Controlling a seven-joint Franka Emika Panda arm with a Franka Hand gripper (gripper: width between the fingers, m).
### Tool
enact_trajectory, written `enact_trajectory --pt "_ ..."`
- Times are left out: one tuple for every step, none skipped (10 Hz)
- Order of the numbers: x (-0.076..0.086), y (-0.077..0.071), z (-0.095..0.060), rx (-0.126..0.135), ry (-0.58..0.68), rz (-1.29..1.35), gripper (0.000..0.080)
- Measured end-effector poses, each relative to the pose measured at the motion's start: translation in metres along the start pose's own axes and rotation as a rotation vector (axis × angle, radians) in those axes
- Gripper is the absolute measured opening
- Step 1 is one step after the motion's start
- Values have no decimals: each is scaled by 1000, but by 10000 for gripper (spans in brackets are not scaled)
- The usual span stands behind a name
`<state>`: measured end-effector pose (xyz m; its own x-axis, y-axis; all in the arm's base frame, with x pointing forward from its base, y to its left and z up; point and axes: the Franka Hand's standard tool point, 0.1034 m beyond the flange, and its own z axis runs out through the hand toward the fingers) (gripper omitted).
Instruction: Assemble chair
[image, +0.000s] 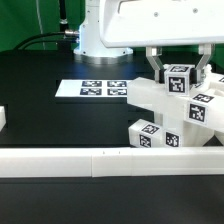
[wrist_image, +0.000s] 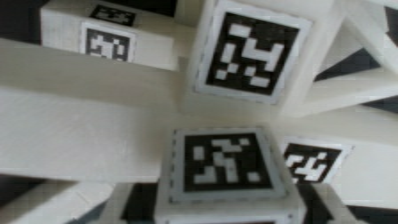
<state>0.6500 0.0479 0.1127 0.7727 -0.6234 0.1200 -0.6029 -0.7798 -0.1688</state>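
**One chair, one grip, tight quarters on the right**

One arm (image: 150, 22), reaching down from the far side toward the exterior view's right. One gripper (image: 180, 72), fingers narrow and closed on the two sides of a tagged square post at the top of the chair (image: 158, 105).

One chair only, partly built: a cluster of chunky white slabs and posts. Stands on the near right of the table (image: 40, 115), just behind the rail (image: 70, 160); touching it or not, cannot tell. At least four tags facing the exterior view. In the wrist view, chair (wrist_image: 107, 95) fills the picture, blurred: two large tags, one on each side of a broad white bar, with smaller ones beside them.

One rail, long and low, along the near edge across the whole width, two seams near its middle. One marker board (image: 70, 88) with four tags, flat at mid-table, close to the chair on its left. One small white piece (image: 3, 118), cut off by the exterior view's left edge. One thin cable (image: 35, 42) at the far left.

Open black table left of the board and between board and rail. On the right, chair close to the picture's edge, little room visible there.
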Motion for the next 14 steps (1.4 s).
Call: enact_trajectory --pt "-4 -2 0 4 -4 127 284" --pt "-7 -2 0 3 -6 204 284" --pt "-11 -3 1 -3 -12 341 284" --pt "-14 -4 1 -7 -14 442 284" --pt "-14 -5 1 -7 -16 524 284" --pt "-15 -5 1 -6 -19 639 284" --pt "-17 -7 1 -4 -26 746 284" --pt "-17 -7 1 -1 -34 830 284" --pt "-17 -6 2 2 -46 924 284" --pt "-17 -7 2 0 -59 992 284" --pt "-18 -7 2 -4 -66 1043 284" --pt "-18 -8 2 -3 -69 1067 284" --pt "-18 -8 2 -1 -72 1064 284" --pt "-19 -8 2 0 -73 1014 365"
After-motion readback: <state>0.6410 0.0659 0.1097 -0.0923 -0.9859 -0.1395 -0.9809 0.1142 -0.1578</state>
